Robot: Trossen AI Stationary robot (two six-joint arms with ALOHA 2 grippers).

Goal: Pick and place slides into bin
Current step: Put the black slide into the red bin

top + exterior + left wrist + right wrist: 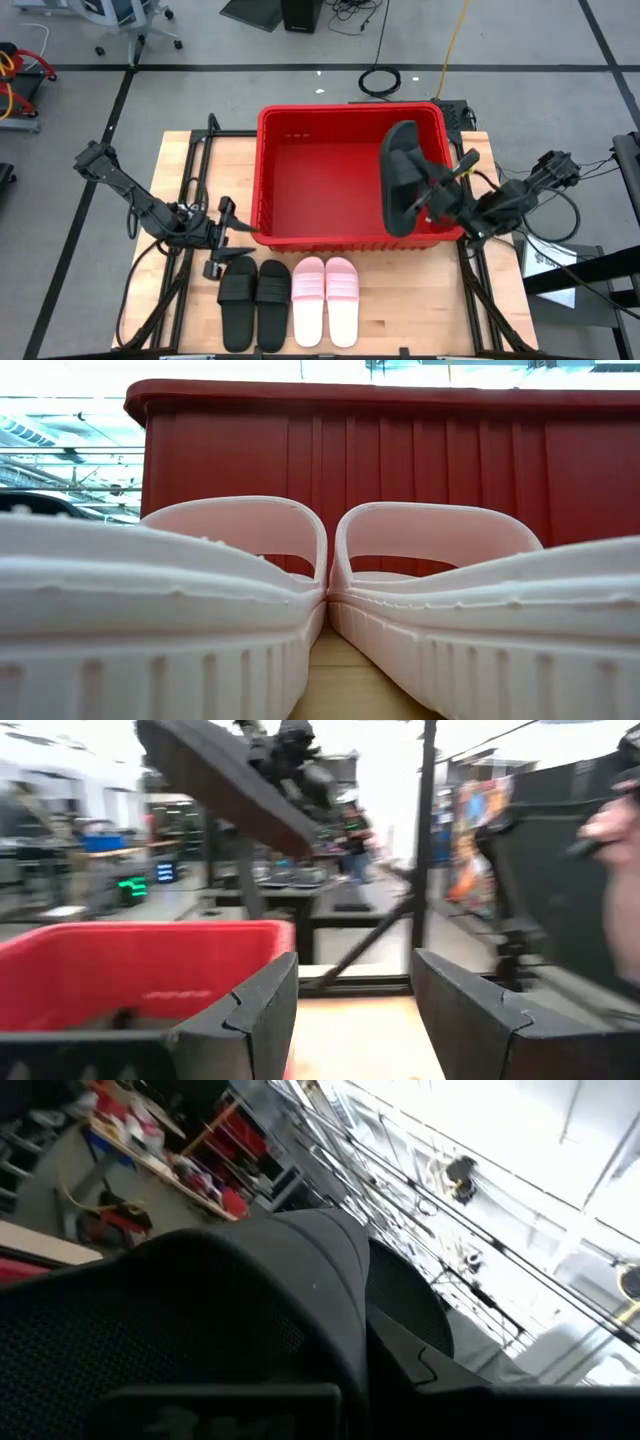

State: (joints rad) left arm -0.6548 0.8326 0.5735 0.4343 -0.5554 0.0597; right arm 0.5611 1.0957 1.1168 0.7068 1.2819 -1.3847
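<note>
The right gripper (432, 203) is closed on one black slide (400, 178), which is held up on edge above the right part of the red bin (270, 170), with its sole turned toward the left. In the right wrist view the picture is filled by that slide (250, 1310), pressed between the arm's own fingers.

The left gripper (228, 232) is partly open with nothing between its fingers (250, 1020); it hangs at the bin's near left corner, just above the table (180, 170) and close to the toes of the black pair.

Five slides can be counted in all: three black and two pink. One black is in the air. Two black slides (255, 303) lie side by side, touching, on the near part of the table. Two pink slides (325, 299) lie just to their right, also as a pair (in the low view they fill the foreground (200, 610), meeting at their inner edges).

One bin is seen, standing at the far middle of the table; the visible part of its floor looks bare. Its near wall (400, 460) rises directly behind the pink pair. Open wood is left along the near right of the table and along the left edge.
</note>
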